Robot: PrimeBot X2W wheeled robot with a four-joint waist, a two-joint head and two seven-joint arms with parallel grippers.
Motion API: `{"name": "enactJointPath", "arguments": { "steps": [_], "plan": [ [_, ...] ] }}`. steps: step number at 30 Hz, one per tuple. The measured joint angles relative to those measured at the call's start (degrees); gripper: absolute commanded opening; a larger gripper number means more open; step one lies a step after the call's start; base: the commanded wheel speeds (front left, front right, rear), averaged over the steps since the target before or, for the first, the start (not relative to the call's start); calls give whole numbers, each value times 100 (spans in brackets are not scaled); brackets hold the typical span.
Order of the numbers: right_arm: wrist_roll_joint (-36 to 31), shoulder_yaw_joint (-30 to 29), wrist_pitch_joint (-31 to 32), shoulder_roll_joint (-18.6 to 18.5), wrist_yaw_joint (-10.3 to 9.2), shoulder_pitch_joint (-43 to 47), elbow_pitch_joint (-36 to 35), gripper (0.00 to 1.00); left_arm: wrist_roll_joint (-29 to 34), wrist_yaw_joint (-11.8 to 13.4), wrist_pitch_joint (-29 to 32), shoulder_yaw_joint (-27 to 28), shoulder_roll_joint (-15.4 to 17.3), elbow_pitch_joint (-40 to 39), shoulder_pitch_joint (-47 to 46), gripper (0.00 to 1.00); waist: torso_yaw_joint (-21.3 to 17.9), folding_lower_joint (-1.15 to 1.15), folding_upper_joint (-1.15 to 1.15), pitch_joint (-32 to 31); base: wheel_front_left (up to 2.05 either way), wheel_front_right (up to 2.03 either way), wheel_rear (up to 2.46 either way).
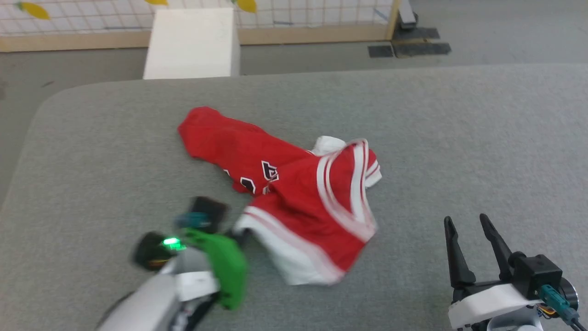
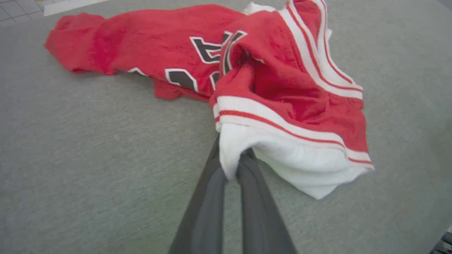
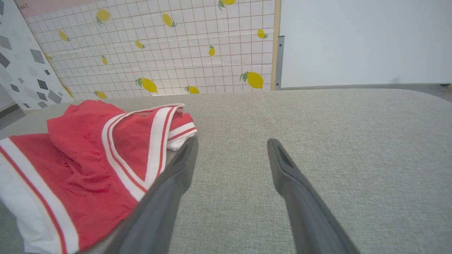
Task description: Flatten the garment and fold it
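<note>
Now the left pincer (image 2: 232, 164) nips a white edge of the garment (image 2: 282, 81); the right pincer (image 1: 469, 224) gapes wide, empty, garment off its left.

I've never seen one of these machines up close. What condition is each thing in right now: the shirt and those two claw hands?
garment: crumpled in a heap on the grey table, not flattened or folded, lettering partly buried in creases.
left gripper: jaws shut on the garment's white sleeve edge.
right gripper: jaws open, holding nothing, apart from the garment.
</note>
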Motion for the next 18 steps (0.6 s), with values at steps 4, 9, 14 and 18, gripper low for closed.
{"name": "enactJointPath", "arguments": {
  "steps": [4, 9, 14, 18],
  "plan": [
    [0, 0, 0, 1, 0, 23, 27, 100, -215, 552, -20, 606, 594, -428, 509, 0, 180, 0, 0, -128, 0, 0, 0],
    [0, 45, 0, 2, 0, 24, 75, 100, -201, 1124, -249, 1015, 868, -400, 854, 100, 325, 0, 0, -221, 0, 0, 0],
    [0, 76, 0, 3, 0, 24, 125, 100, -155, 1223, -579, 989, 711, -209, 928, 100, 348, 0, 0, -255, 0, 0, 0],
    [0, 14, 0, 2, 0, 24, 125, 100, 41, 1408, -1141, 1101, 535, -137, 920, 100, 386, 0, 0, -278, 0, 0, 0]
  ]
}}
